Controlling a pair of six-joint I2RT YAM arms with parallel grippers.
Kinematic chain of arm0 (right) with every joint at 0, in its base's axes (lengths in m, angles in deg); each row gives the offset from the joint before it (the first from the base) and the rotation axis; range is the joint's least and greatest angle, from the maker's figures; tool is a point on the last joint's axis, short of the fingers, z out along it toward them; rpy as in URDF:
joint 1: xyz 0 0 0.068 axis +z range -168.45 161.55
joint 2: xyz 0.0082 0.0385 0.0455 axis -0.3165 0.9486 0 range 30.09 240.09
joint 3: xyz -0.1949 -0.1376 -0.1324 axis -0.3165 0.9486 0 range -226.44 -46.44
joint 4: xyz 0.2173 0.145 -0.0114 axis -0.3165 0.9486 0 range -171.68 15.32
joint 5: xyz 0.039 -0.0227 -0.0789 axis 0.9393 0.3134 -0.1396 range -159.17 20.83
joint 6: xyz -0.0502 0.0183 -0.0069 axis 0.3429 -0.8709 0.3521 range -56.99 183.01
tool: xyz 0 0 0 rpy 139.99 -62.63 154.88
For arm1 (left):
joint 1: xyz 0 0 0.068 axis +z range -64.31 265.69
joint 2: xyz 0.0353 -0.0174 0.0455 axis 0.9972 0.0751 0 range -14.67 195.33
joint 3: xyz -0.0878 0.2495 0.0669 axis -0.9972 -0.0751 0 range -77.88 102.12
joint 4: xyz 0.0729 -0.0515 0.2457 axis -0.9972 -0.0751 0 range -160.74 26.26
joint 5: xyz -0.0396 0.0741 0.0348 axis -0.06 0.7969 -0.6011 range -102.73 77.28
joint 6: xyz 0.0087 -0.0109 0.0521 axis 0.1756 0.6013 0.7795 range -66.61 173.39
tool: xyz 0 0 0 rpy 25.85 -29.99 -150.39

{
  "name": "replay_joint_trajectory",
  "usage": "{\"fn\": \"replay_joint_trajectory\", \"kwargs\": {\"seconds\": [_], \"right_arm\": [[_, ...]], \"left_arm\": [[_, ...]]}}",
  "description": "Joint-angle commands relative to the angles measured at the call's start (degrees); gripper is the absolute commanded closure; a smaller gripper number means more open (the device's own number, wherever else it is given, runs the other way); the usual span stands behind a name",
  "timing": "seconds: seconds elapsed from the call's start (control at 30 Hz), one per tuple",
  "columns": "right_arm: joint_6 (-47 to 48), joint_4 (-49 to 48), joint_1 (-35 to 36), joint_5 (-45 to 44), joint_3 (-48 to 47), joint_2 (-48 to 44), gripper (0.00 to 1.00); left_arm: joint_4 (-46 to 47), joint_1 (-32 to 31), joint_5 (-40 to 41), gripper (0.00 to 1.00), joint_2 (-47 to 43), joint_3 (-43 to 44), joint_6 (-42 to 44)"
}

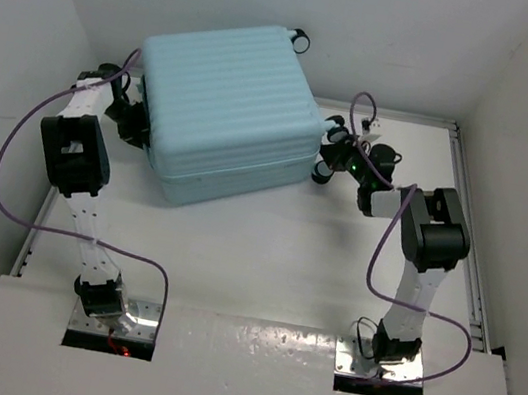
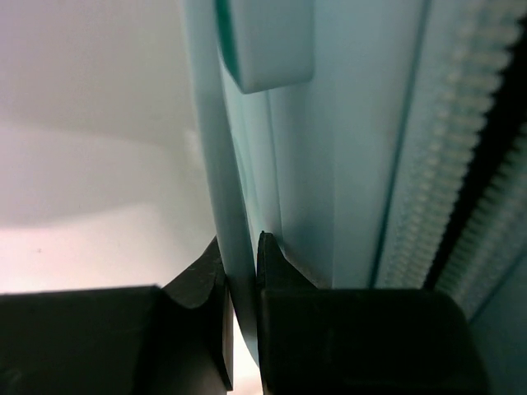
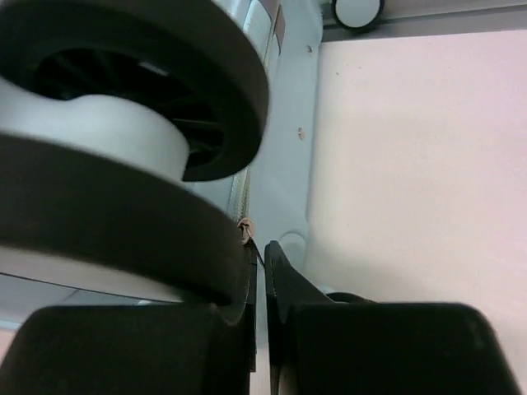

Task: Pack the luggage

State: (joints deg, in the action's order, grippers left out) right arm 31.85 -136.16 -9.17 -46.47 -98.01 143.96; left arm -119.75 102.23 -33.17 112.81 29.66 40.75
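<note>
Luggage (image 1: 228, 110) closing: left pincer (image 2: 240, 247) clamps a thin strip (image 2: 216, 164); right pincer (image 3: 259, 251), shut by a wheel (image 3: 123, 123), probably draws the zip (image 2: 428, 206) next.

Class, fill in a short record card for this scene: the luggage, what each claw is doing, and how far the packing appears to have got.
Luggage: pale blue ribbed luggage, lid down, lying flat on the table
Left claw: left claw shut on a thin pale strip on the luggage's left side
Right claw: right claw shut, next to a black wheel; unclear whether it pinches anything
Stage: shell looks closed; whether the zip is fully done cannot be told
</note>
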Motion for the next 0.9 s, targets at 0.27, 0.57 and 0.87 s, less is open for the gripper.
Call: {"fn": "replay_joint_trajectory", "kwargs": {"seconds": [0.27,0.57,0.87], "right_arm": [[-18.58,-2.92,-5.50,-3.63,-31.26,22.00,1.00],[-21.14,8.57,-2.78,-5.38,-60.98,42.30,1.00],[-24.38,11.42,-4.26,10.33,-44.63,32.22,0.48]], "left_arm": [[14.44,0.16,11.83,1.00,10.86,4.60,12.81],[14.96,-4.58,10.44,1.00,10.86,8.03,15.90],[18.03,-6.34,-0.72,0.26,1.22,1.55,11.77]]}}
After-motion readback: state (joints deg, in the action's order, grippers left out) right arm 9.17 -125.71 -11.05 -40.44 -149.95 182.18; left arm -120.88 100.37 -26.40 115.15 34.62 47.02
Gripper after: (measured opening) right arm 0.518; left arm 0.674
